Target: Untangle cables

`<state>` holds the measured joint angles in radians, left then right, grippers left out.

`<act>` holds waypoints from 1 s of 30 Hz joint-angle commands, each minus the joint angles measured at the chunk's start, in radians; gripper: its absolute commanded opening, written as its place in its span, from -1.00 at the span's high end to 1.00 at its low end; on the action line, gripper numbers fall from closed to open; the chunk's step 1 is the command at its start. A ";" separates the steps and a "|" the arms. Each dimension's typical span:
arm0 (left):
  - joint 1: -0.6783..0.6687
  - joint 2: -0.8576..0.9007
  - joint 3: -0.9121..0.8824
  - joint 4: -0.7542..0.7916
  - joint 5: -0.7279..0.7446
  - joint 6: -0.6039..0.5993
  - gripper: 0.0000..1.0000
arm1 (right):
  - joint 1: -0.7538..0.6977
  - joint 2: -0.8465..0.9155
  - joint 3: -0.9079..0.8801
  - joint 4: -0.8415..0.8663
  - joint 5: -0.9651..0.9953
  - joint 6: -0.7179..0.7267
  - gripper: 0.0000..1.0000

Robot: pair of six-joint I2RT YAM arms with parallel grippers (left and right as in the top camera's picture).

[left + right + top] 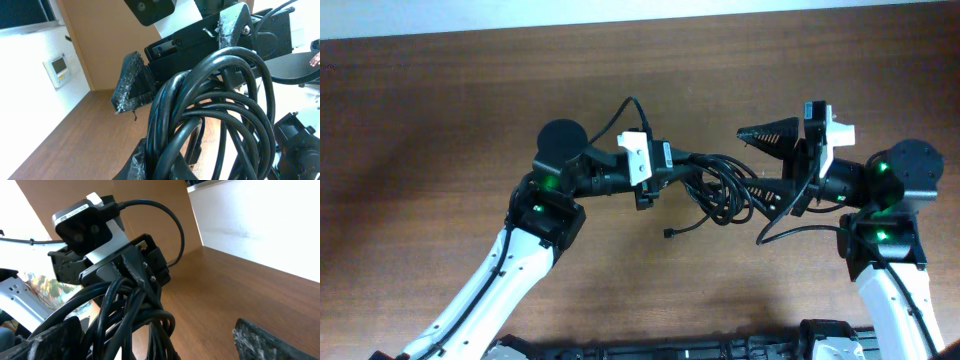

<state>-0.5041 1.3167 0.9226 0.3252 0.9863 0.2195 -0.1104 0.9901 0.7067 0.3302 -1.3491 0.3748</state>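
A brown wooden counter (470, 110) stretches under both arms. The cable bundle (722, 190), a knot of black loops, hangs between the two grippers near the middle of the counter, with one plug end (670, 234) trailing toward the front. To do this step well, the right gripper (748, 160) should probably take a single outer loop rather than the whole knot. It can then draw that loop gently away while the other side anchors the bundle. The left gripper (682, 166) has its jaws clenched on the bundle. The right jaws are spread wide and grasp nothing, and the nearer finger lies against the loops.
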 commanded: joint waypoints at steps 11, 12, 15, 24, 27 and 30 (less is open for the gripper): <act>-0.033 -0.015 0.016 0.002 0.050 -0.002 1.00 | 0.005 0.041 0.006 -0.047 0.249 0.001 -1.00; -0.033 -0.015 0.016 0.003 0.058 -0.002 1.00 | 0.005 0.046 0.006 -0.058 0.263 0.001 -0.99; -0.033 -0.015 0.016 0.003 0.092 -0.002 1.00 | 0.005 0.069 0.006 -0.064 0.269 0.000 -0.99; -0.035 -0.015 0.016 0.002 0.127 -0.002 1.00 | 0.003 0.077 0.006 -0.040 0.291 0.001 -0.99; -0.057 -0.015 0.016 0.003 0.128 -0.001 1.00 | 0.003 0.077 0.006 -0.039 0.341 0.001 -0.98; -0.083 -0.015 0.016 0.002 0.128 0.006 1.00 | 0.003 0.077 0.006 -0.039 0.372 0.001 -0.98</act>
<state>-0.5201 1.3243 0.9218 0.3035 0.9524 0.2173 -0.1074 1.0428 0.7071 0.2932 -1.1664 0.3847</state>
